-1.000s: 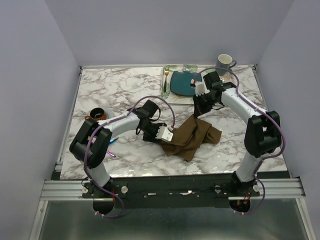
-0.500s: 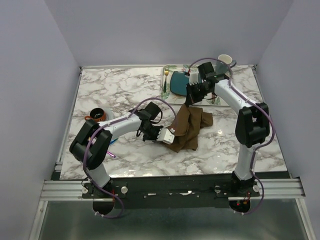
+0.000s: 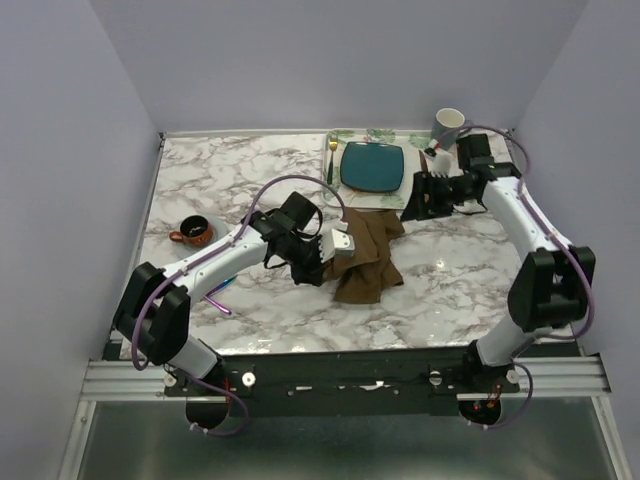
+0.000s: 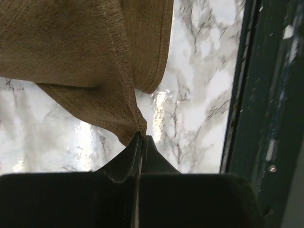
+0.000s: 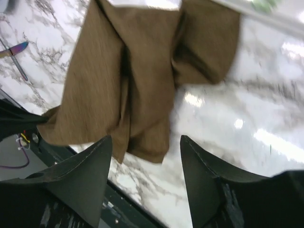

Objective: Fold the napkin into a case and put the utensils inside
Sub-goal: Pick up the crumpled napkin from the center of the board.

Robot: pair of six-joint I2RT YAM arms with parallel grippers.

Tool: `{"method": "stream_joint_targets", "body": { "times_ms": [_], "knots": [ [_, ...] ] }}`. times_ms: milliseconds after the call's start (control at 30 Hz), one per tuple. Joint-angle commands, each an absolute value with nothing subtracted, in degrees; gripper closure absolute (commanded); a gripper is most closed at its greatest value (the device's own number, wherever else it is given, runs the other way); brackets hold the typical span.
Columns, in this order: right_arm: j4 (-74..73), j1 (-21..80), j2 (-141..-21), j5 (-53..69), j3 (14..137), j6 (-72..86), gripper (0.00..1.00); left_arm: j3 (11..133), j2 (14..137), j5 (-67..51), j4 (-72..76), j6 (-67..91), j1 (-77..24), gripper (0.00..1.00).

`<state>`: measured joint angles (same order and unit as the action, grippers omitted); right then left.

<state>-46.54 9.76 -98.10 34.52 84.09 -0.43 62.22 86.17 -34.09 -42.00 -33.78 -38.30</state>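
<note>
Napkin [image 3: 366,262] corner clenched in left tool [image 4: 141,137], cloth bunched just beside it; long axis runs twd right tool [image 5: 145,140], spread & empty, nearer the free far end.

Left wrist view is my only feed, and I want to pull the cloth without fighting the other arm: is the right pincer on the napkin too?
Observer: No. The right pincer is open, holds nothing and is clear of the napkin.
Operator: How does the rest of the cloth lie?
Observer: It is bunched in loose folds mid-table, on the near side of the teal plate.
Operator: Are any utensils in my way?
Observer: Two iridescent utensils lie on the marble table on the left arm's side of the napkin, not touching it.
</note>
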Motion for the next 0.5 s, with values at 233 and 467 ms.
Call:
{"method": "stream_joint_targets", "body": {
  "times_ms": [233, 467],
  "knots": [
    [-39.5, 6.0, -71.2, 49.0, 47.0, 6.4, 0.34, 69.5, 90.9, -44.1, -35.1, -3.8, -30.1, 1.0],
    [-32.3, 6.2, -74.5, 53.9, 39.7, 13.6, 0.36, 69.0, 91.2, -44.1, -32.7, -1.3, -30.0, 1.0]
  ]
}}
